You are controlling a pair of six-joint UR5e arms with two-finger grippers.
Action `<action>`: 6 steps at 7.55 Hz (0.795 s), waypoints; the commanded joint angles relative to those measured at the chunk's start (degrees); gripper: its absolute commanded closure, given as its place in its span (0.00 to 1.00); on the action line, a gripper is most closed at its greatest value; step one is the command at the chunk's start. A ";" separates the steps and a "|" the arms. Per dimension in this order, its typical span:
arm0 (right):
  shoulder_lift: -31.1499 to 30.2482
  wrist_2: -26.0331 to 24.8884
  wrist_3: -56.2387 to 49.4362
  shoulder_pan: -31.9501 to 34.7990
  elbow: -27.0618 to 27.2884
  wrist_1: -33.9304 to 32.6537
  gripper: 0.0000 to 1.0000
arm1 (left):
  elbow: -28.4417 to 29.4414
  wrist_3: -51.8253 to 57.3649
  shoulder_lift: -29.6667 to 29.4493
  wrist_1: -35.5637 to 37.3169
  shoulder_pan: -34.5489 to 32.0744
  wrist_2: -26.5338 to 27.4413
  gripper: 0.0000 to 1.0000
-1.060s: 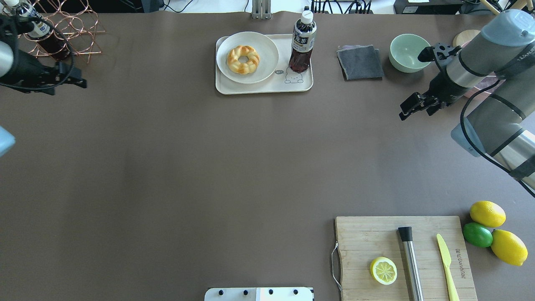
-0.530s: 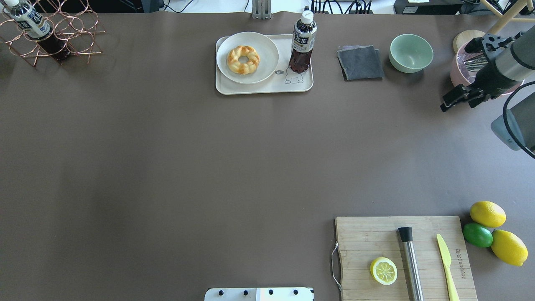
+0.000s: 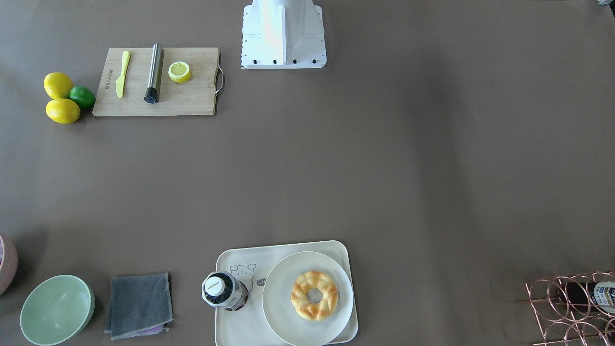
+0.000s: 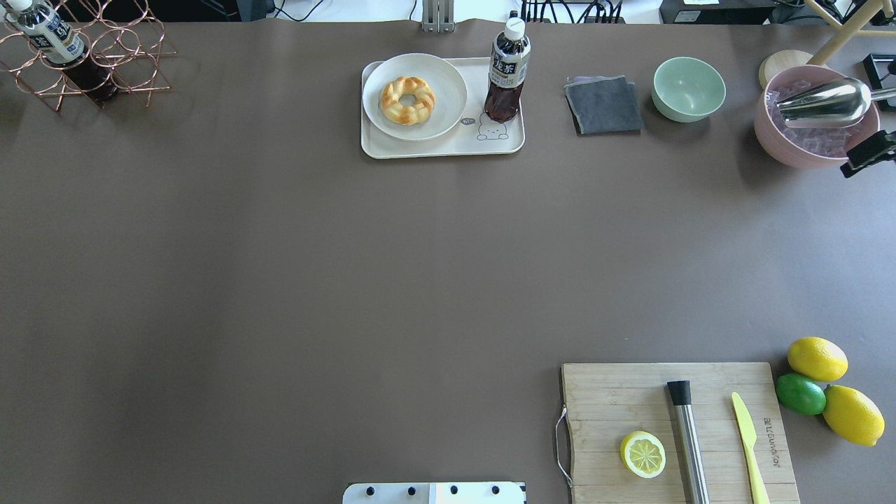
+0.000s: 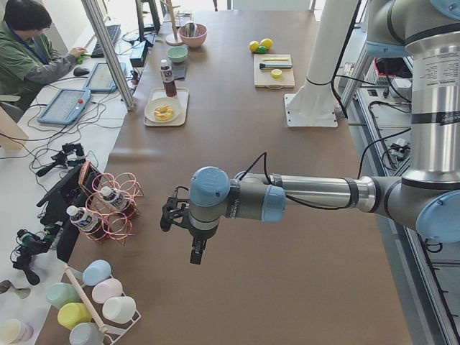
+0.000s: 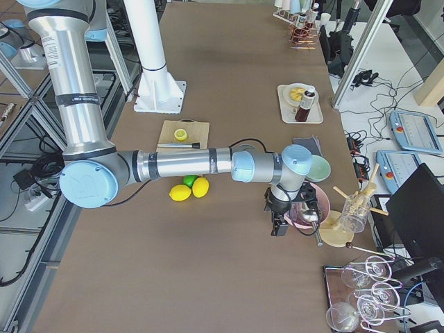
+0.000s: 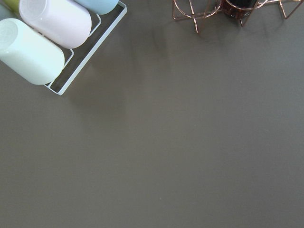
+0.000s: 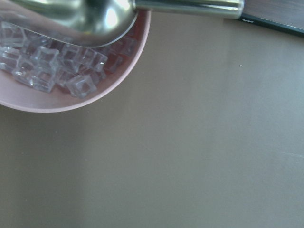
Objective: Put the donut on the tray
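The donut (image 4: 407,99) is a golden braided ring lying on a round off-white plate (image 4: 448,84), and the plate sits on the cream tray (image 4: 448,147) at the far middle of the table. The donut also shows in the front-facing view (image 3: 314,294), on the plate (image 3: 283,274) and tray (image 3: 230,331). My right gripper (image 4: 868,152) is cut off at the right edge beside the pink bowl; it is open. My left gripper (image 5: 194,248) shows only in the exterior left view, far from the tray; it is open.
A dark tea bottle (image 4: 507,70) stands on the tray's right part. To the right are a grey cloth (image 4: 603,105), a green bowl (image 4: 689,89) and a pink ice bowl (image 4: 805,140) with a metal scoop. A cutting board (image 4: 616,399) lies near right, and a copper rack (image 4: 98,49) far left.
My right arm has swung away to the right, almost out of the overhead view. My left arm has left that view on the left. The donut, plate and tray have not moved.
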 commanded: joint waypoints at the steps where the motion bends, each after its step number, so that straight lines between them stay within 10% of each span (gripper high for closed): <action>1: -1.26 -0.63 -3.36 4.03 -0.64 -4.19 0.00 | 0.68 3.64 1.86 -0.05 -2.11 -0.53 0.01; 6: -4.43 2.28 -3.26 4.04 -0.65 -1.11 0.00 | 4.88 3.56 3.18 -6.64 -1.32 2.99 0.01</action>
